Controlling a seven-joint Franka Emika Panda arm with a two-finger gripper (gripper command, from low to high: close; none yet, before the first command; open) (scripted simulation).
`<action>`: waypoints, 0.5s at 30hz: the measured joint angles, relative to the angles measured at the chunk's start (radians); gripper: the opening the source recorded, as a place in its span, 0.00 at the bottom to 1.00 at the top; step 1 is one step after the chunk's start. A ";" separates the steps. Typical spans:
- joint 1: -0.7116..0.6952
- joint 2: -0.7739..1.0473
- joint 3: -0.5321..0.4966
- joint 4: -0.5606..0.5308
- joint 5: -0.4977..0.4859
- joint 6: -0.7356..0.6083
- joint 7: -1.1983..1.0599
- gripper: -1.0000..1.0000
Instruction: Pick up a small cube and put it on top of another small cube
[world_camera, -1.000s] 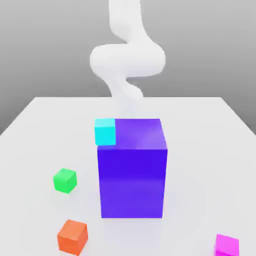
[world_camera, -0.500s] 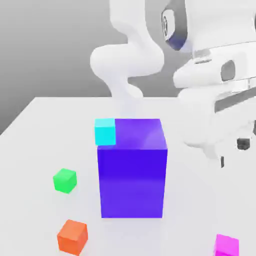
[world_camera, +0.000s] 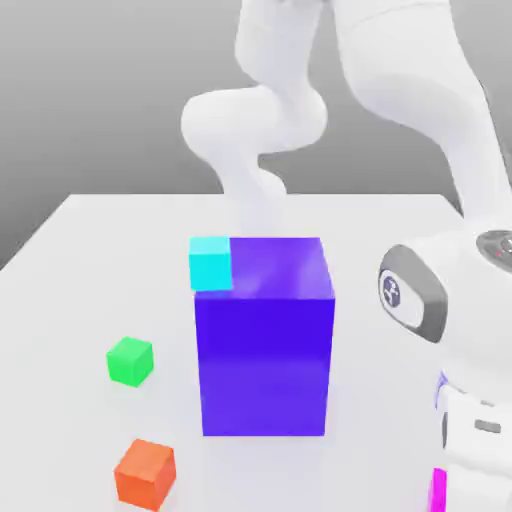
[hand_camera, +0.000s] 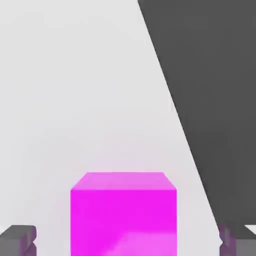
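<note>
The small magenta cube (hand_camera: 124, 215) sits on the white table between my gripper's (hand_camera: 127, 241) two dark fingers (hand_camera: 17, 240), with a gap of bare table on either side of it, so the jaws stand open around it. In the exterior view my white hand (world_camera: 480, 440) is low at the front right and covers the magenta cube (world_camera: 438, 490) except for a thin sliver. The small green cube (world_camera: 130, 361) rests on the table at the exterior view's left, far from the gripper.
A big blue-purple block (world_camera: 265, 350) stands mid-table between the gripper and the green cube. A cyan cube (world_camera: 211, 262) sits at its upper left corner. An orange cube (world_camera: 145, 473) lies at the front left. The table's edge (hand_camera: 170, 100) runs close to the magenta cube.
The arm swung in from above at the exterior view's right and came down over the magenta cube, now covering most of it. The other cubes have not moved.
</note>
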 joint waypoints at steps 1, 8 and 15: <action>0.000 0.000 0.000 0.000 0.000 0.000 0.000 0.00; -0.001 -0.057 0.002 -0.013 0.001 -0.046 -0.002 0.00; -0.046 -0.260 0.034 0.014 -0.009 -0.093 -0.182 0.00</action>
